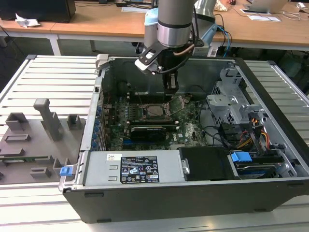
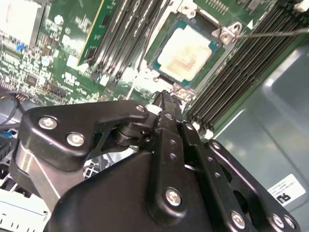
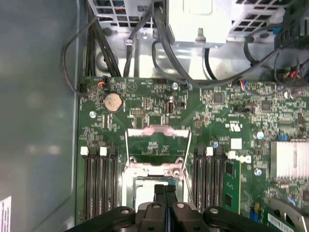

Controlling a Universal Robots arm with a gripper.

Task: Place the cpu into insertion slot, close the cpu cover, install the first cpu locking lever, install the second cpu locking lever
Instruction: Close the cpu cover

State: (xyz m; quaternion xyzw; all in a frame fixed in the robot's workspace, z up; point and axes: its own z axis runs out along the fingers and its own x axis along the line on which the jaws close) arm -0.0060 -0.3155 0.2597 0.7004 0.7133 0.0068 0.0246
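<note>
Already seated, the cpu (image 2: 186, 53) lies flat in its socket, and the gripper (image 3: 164, 189) hangs closed just above the socket's edge.

Its silvery-tan top is uncovered. It sits on the green motherboard (image 1: 190, 128) near the middle of the exterior view. The cpu cover (image 3: 157, 131) stands tilted up off the socket, with bare board showing through its open middle. A thin wire lever (image 2: 275, 32) runs out past one corner. The pincer's two black fingers are pressed together with nothing between them; whether they touch the socket I cannot tell. Black memory slots (image 3: 99, 183) flank the socket on both sides. The arm drops from the top centre of the exterior view into the open computer case (image 1: 193, 203). A grey fixture plate (image 1: 29, 145) lies on the slatted table (image 1: 48, 72) at the exterior view's left.
</note>
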